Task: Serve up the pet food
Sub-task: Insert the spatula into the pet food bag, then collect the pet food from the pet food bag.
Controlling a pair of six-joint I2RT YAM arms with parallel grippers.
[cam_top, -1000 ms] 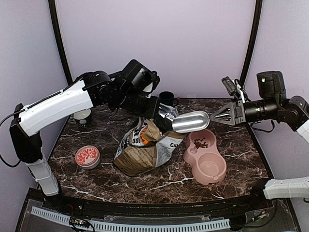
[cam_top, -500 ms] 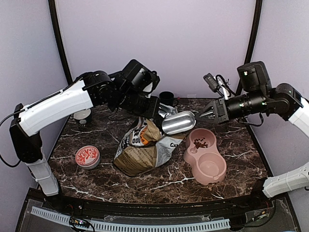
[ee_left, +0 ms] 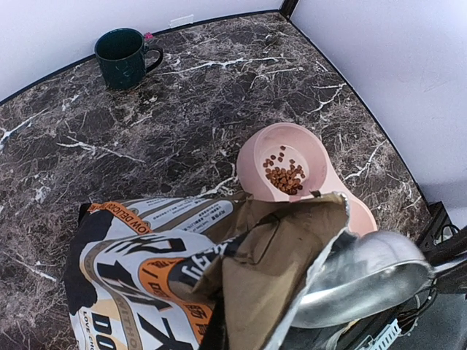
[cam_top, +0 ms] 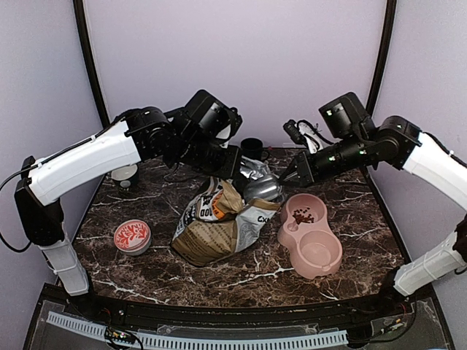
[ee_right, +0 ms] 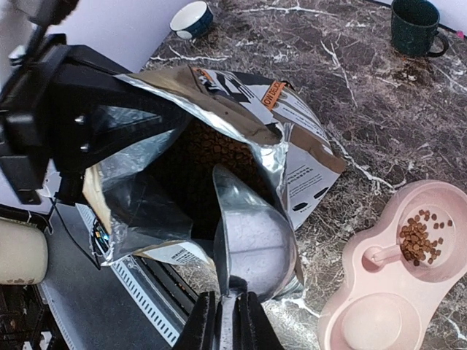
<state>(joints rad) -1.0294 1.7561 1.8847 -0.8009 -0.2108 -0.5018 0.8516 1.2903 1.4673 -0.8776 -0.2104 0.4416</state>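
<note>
Right wrist: claw (ee_right: 226, 312) tight on scoop (ee_right: 252, 240)

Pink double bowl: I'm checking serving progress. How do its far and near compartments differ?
The far compartment holds a small heap of pet food; the near compartment holds none. The far compartment lies close to the scoop; the near compartment lies farther from it. Both are pink, round basins.

A dark green mug (ee_left: 120, 57) stands at the far side of the marbled tabletop (ee_left: 182, 124). A pink double bowl (ee_left: 245, 157) holds a small heap of kibble (ee_left: 286, 176) in its fully visible compartment. Nearest the camera, a printed paper bag (ee_left: 160, 270) gapes open, with a metal scoop (ee_left: 365, 281) at its foil-lined mouth.
</note>
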